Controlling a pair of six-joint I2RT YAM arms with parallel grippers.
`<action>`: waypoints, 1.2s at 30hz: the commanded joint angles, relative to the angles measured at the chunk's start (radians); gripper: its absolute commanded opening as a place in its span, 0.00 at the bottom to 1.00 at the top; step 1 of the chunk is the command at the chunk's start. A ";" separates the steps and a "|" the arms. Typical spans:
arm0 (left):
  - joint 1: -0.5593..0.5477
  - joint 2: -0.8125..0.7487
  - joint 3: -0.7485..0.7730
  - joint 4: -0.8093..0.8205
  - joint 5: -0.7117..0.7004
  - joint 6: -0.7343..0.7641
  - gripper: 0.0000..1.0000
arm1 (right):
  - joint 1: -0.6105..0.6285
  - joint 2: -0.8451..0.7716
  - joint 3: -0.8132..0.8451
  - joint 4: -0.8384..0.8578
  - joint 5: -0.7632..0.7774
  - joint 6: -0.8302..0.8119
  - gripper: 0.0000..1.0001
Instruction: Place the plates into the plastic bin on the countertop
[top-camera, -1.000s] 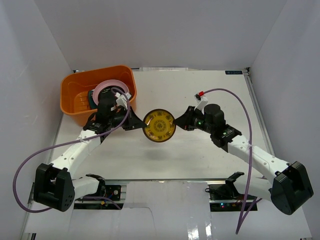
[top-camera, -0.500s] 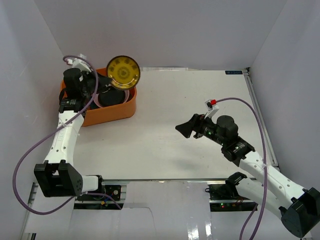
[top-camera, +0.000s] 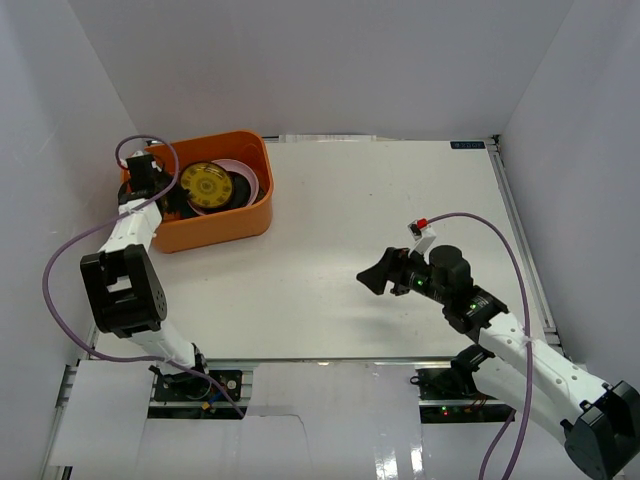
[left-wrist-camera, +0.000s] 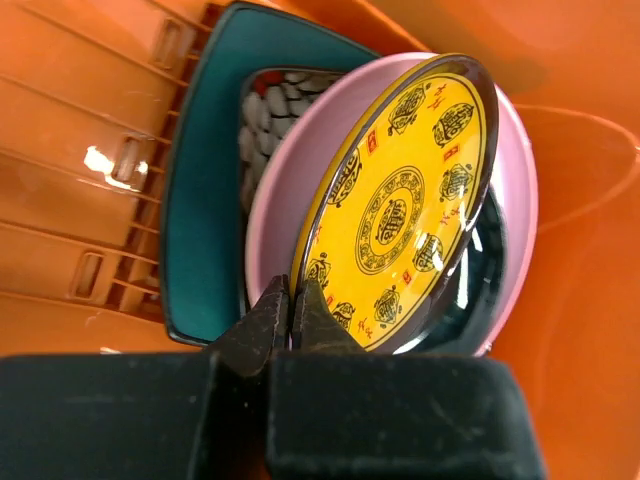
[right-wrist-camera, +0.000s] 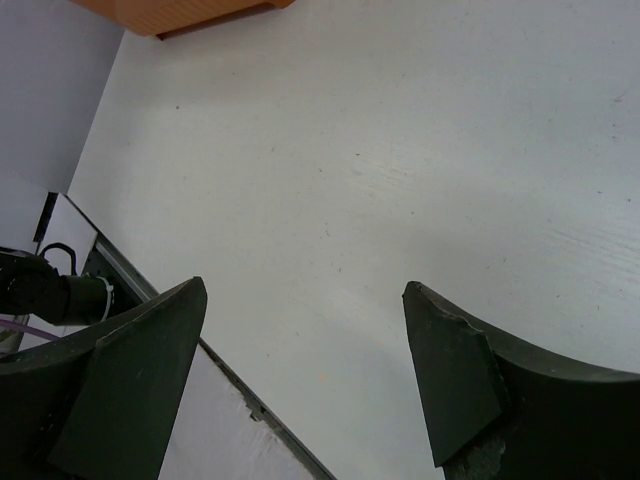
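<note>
The orange plastic bin (top-camera: 228, 226) stands at the back left of the white countertop (top-camera: 400, 200). Inside it, the yellow-patterned plate (top-camera: 206, 186) (left-wrist-camera: 400, 200) leans tilted on the pink plate (left-wrist-camera: 283, 180). Under these lie a teal square plate (left-wrist-camera: 205, 200) and a black square plate with white flowers (left-wrist-camera: 265, 110); a dark glossy plate (left-wrist-camera: 482, 262) lies between the yellow and pink plates. My left gripper (top-camera: 181, 190) (left-wrist-camera: 291, 292) reaches into the bin, shut on the yellow plate's rim. My right gripper (top-camera: 376, 274) (right-wrist-camera: 305, 290) hovers open over bare countertop at the front right, holding nothing.
White walls close in the left, back and right sides. The bin's slotted floor (left-wrist-camera: 90, 150) shows left of the stacked plates. A corner of the bin (right-wrist-camera: 185, 12) appears at the top of the right wrist view. The table's front edge (right-wrist-camera: 250, 405) shows at the lower left of the right wrist view.
The right gripper let go of the yellow plate, opened and drew back to the front right. The left arm swung the plate from mid-table up over the bin and down inside.
</note>
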 joint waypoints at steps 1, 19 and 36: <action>0.013 -0.037 0.020 0.019 -0.053 -0.004 0.00 | 0.006 -0.017 -0.001 0.002 0.022 -0.020 0.85; -0.058 -0.503 -0.161 0.157 0.103 -0.068 0.98 | 0.006 -0.050 0.203 -0.182 0.237 -0.080 0.90; -0.420 -1.143 -0.529 -0.021 0.298 0.231 0.98 | 0.006 -0.357 0.191 -0.280 0.447 -0.226 0.90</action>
